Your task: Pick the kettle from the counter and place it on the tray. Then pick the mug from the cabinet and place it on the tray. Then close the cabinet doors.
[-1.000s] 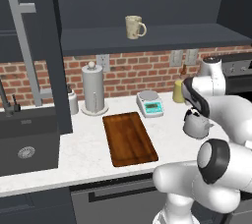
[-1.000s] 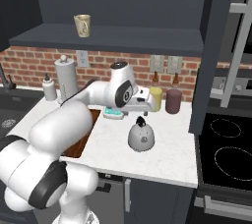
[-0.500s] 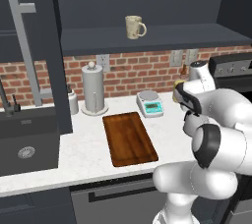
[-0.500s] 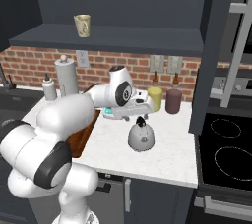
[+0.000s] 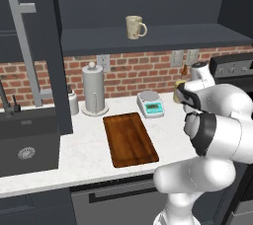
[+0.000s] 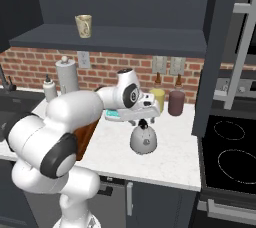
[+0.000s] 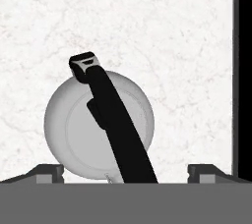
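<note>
We see our end effector (image 6: 143,118) spread wide, grasping nothing, just above the kettle (image 6: 143,139) on the counter (image 6: 172,147); contact seems likely.

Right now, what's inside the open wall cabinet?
On the cabinet shelf stands one mug, upright, handle out to the side. The rest of the shelf in view is bare; the open door covers its left end.

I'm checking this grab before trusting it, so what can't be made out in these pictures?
- Left base view: the arm hides the kettle.
- Hand view: the kettle's handle hides its top knob; the bottom edge cuts its near side.
- Right base view: the arm covers most of the tray.
</note>
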Controlling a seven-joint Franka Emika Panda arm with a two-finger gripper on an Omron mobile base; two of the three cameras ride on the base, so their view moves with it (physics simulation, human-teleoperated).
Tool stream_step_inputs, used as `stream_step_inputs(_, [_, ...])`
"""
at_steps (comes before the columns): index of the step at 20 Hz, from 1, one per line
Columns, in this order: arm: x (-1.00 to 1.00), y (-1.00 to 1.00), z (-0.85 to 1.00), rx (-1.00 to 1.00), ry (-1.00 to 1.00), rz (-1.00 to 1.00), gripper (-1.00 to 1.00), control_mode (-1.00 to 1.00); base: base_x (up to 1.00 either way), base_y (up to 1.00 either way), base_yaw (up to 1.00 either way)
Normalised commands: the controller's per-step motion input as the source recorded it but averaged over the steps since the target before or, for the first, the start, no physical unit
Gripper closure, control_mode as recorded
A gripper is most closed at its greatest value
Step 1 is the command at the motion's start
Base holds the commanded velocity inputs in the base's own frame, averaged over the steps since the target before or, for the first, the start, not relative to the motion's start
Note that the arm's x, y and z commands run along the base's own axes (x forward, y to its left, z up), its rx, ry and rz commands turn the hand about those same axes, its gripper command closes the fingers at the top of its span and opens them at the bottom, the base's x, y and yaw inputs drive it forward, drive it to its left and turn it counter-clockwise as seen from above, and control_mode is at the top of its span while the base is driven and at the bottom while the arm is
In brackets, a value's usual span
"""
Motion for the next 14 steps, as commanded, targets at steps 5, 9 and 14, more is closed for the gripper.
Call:
stream_step_inputs(5, [0.04,-0.09,-0.05,0.00,0.01,0.02,-1.00,-1.00,0.00,0.00,0.00])
stream_step_inputs(9, [0.04,0.00,-0.16,0.00,0.04,0.02,-1.00,-1.00,0.00,0.00,0.00])
stream_step_inputs(14, [0.05,0.00,-0.22,0.00,0.01,0.04,-1.00,-1.00,0.00,0.00,0.00])
